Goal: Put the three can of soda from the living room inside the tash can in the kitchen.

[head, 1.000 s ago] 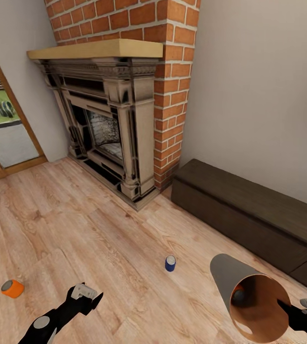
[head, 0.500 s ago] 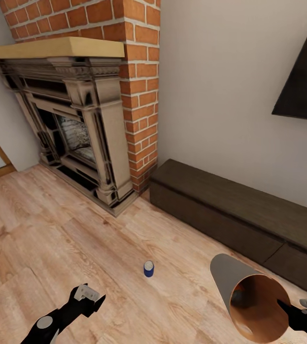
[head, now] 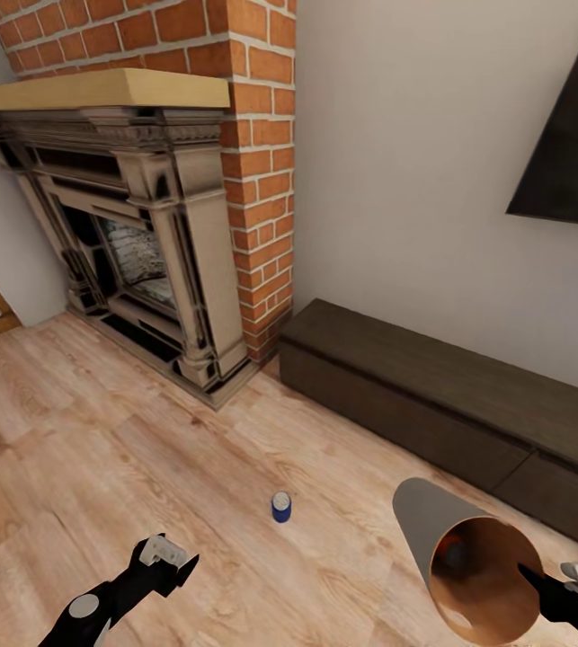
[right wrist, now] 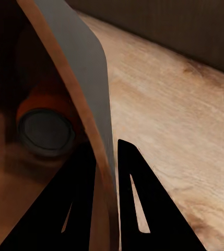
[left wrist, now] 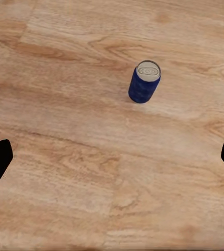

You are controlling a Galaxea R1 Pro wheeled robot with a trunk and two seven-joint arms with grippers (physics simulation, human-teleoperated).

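Matt wood-grain floor (head: 100, 449) is showing; the blue can (left wrist: 143, 82) is looking metal-topped, the bin (head: 432, 521) perhaps matt plastic

Even, flat simulator light in my head view; no glare.

My head view tilts straight lines near its edges, the brick fireplace (head: 235, 135) leaning. The blue can (left wrist: 144, 82) renders sharp with a faint shadow. Inside the bin (right wrist: 75, 78) my right wrist view goes dim and murky.

A brick fireplace (head: 158, 234), a dark low bench (head: 432, 395) and a black wall screen (head: 567, 153) edge the wood floor (head: 100, 467)
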